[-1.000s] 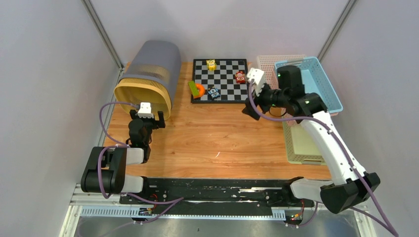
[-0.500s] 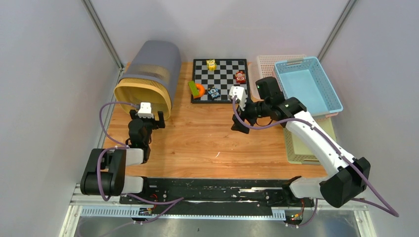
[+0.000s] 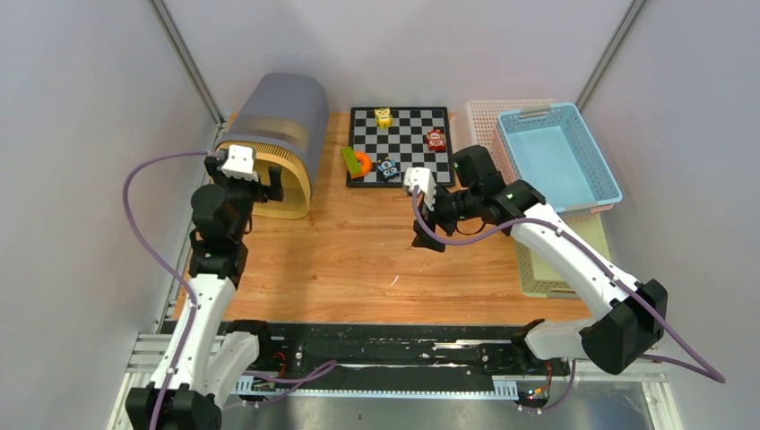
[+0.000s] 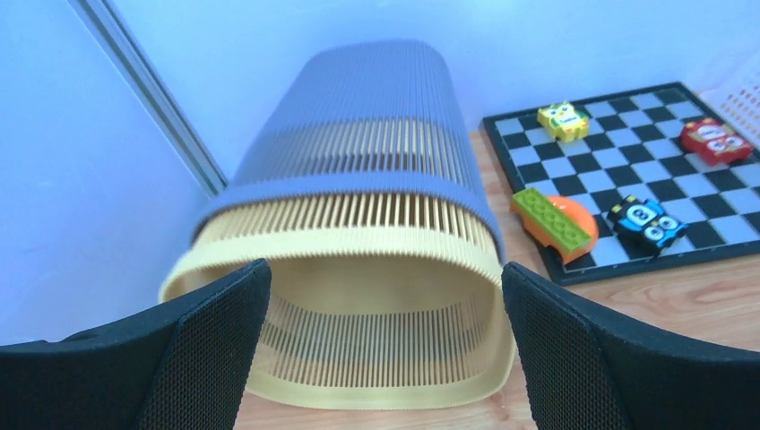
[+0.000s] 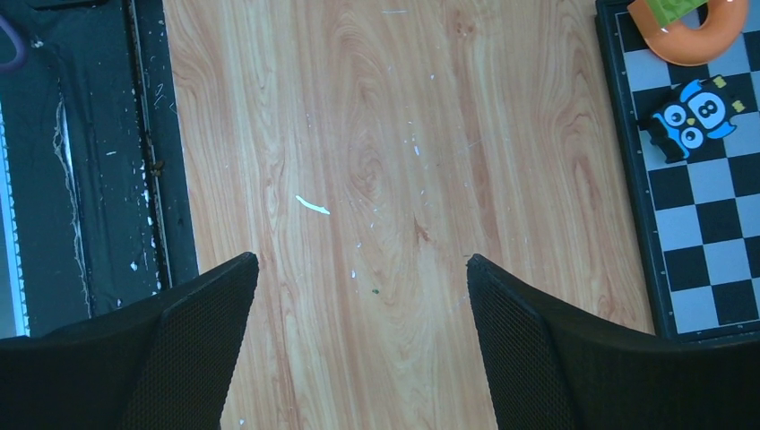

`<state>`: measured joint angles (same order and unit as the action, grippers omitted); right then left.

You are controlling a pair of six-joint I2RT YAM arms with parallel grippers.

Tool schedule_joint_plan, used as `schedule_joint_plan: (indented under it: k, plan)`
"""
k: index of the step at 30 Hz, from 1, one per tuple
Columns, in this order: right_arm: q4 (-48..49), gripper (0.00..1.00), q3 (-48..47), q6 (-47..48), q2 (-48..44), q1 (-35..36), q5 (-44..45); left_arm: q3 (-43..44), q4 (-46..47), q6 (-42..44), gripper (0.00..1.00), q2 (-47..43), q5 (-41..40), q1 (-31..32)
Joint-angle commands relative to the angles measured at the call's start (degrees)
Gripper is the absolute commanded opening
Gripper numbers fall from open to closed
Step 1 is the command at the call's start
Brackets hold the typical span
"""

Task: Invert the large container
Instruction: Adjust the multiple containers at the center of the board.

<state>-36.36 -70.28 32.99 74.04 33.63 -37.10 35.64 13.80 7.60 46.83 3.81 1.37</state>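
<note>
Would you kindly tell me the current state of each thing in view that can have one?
large container: lying on its side, mouth open towards the arms.
left gripper: open, empty, facing the container's mouth.
right gripper: open, empty, above the wooden table.
blue basket: upright, empty.
chessboard: flat, small toys on it.

Table (image 3: 358, 242): container (image 3: 273, 134), chessboard (image 3: 408, 136), baskets (image 3: 480, 116)

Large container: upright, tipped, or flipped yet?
Tipped: large container lies on its side, open yellow mouth facing the left tool.
</note>
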Motion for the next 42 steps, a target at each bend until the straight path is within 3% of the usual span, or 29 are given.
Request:
schedule_joint_plan:
  k: [1,8,14,19,27,35,42]
  plan:
    - [0.1,0.89,1.3,1.9,1.0,2.0,-0.7,10.3,-23.3,-3.3,1.00,-1.0,0.6,0.3]
    - [0.2,0.90,1.4,2.3,1.5,2.9,0.5,19.2,-33.4,-20.0,1.00,0.0,4.0,-1.0]
    - [0.3,0.90,1.8,2.8,0.9,3.0,1.0,19.5,-31.1,-35.6,1.00,2.5,13.1,-7.9]
    - [0.5,0.90,2.1,3.1,0.7,3.0,1.3,16.4,-28.2,-42.0,1.00,3.8,13.3,-11.0]
    - [0.5,0.90,1.9,3.0,1.4,3.0,1.4,7.9,-18.1,-50.3,0.98,6.2,12.3,-13.0]
    - [0.5,0.90,2.1,3.4,1.6,3.0,1.8,2.0,0.0,-59.6,0.91,9.5,13.5,-15.9]
    - [0.5,0.90,2.0,3.6,2.3,3.0,1.8,0.1,6.0,-61.9,0.90,11.1,11.9,-16.3]
